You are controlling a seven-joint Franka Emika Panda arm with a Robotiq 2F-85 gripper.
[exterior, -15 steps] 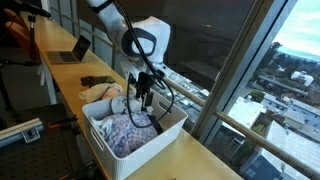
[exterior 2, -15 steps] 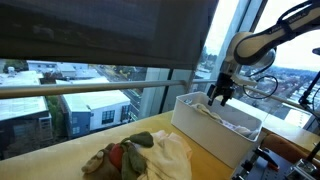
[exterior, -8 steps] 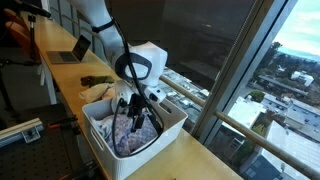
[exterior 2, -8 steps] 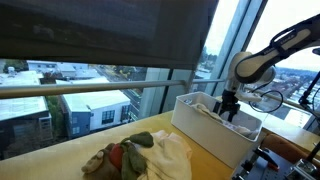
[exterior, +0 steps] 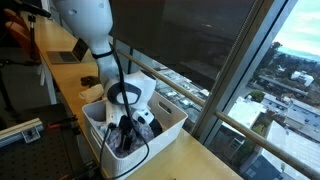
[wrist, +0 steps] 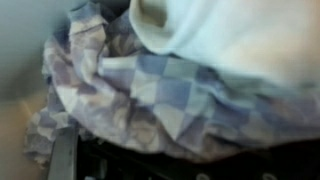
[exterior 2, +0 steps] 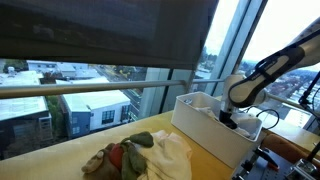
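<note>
Wrist view, close over a laundry basket: a checked cloth in faded blue and grey fills the frame, with a white cloth lapping over its upper edge. The checked cloth lies crumpled in the white basket, which stands on the worktop beside the window.

The risk, judging from this pose, is a muddled pinch. The two cloths overlap, so jaws closing here could take both, or only a thin fold that slips free. The arm is also deep between the basket walls, and a sideways move could knock the light basket or drag it along the worktop.

In both exterior views the gripper is sunk below the basket rim, its jaws spread wide and holding nothing. One dark finger shows at the lower edge of the wrist view, hard against the checked cloth; whether it presses the fabric or hangs just clear cannot be told. A separate pile of clothes lies further along the worktop, well apart.
</note>
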